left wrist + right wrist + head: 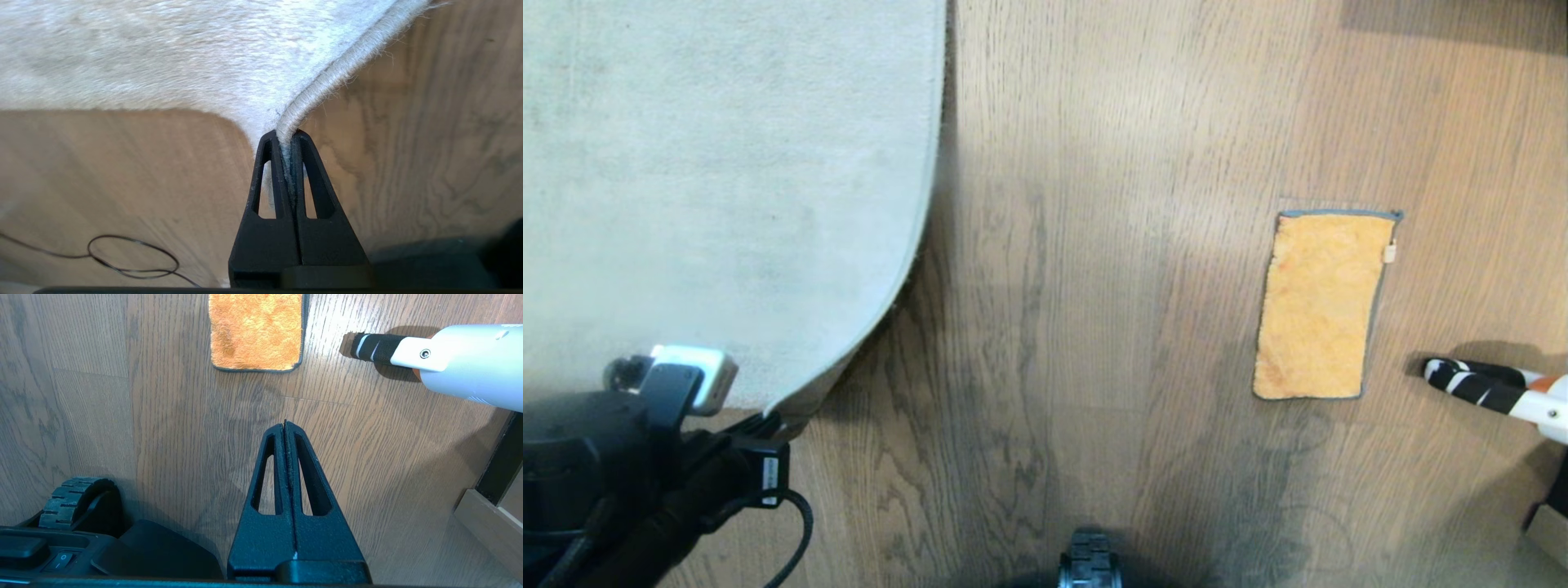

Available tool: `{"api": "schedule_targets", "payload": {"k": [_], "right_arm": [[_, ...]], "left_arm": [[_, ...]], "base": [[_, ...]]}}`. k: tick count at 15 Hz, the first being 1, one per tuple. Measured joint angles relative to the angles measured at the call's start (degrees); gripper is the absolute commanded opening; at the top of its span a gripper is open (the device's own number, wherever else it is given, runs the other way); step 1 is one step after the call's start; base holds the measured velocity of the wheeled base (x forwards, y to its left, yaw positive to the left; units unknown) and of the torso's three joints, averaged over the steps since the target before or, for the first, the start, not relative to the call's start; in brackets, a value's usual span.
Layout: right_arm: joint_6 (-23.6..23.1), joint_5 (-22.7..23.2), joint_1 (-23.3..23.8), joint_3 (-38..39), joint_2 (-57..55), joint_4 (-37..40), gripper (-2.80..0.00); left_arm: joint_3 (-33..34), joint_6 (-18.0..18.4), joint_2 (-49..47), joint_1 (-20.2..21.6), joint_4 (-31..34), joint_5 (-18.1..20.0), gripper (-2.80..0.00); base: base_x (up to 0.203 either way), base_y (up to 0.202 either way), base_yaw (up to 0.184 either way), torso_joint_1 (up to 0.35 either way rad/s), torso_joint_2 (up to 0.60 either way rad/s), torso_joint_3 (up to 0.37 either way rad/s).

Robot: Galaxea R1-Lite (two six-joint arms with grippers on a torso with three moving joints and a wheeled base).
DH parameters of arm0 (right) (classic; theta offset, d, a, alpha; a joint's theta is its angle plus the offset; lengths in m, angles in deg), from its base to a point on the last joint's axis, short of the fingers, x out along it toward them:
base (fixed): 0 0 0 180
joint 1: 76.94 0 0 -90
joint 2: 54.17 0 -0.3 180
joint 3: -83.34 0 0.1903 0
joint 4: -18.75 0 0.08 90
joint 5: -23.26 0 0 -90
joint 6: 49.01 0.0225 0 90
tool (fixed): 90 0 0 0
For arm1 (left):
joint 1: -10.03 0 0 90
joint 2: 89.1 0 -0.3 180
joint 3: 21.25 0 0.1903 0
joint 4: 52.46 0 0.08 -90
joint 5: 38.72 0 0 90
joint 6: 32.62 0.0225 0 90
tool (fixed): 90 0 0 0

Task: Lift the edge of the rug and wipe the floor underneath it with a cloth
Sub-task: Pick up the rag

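Observation:
The pale grey-beige rug [719,180] fills the left of the head view. Its rounded corner at the near side is raised a little, so the rug edge [821,390] shows tan backing and casts a shadow on the floor [1078,286]. My left gripper [772,423] is shut on that corner. In the left wrist view the corded rug edge [347,61] runs straight into the closed left gripper [286,134]. The orange cloth [1323,306] lies flat on the planks to the right, apart from both arms. My right gripper [285,424] hangs shut and empty over bare floor, short of the cloth [256,330].
A white bar with a black-and-white striped tip [1486,388] lies right of the cloth. My base's wheel [1086,563] is at the near edge. A wooden furniture foot [490,514] stands at the far right. A thin cable loop [130,257] lies on the floor near the left arm.

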Motion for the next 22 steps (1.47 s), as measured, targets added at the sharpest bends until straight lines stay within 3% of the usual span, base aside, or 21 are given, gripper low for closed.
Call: {"api": "schedule_targets", "payload": {"k": [1,10,22], "right_arm": [[0.0,0.0,0.0,0.0,0.0,0.0,-2.8],[0.0,0.0,0.0,0.0,0.0,0.0,-2.8],[0.0,0.0,0.0,0.0,0.0,0.0,-2.8]], "left_arm": [[-0.5,-0.1,-0.9,-1.0,0.0,0.0,0.0],[-2.4,-1.8,-3.5,-5.1,-0.2,1.0,0.0],[-6.0,-4.5,-7.8,-17.0,-0.2,1.8,0.0]], "base": [[0.0,0.0,0.0,0.0,0.0,0.0],[0.0,0.0,0.0,0.0,0.0,0.0],[0.0,0.0,0.0,0.0,0.0,0.0]]}}
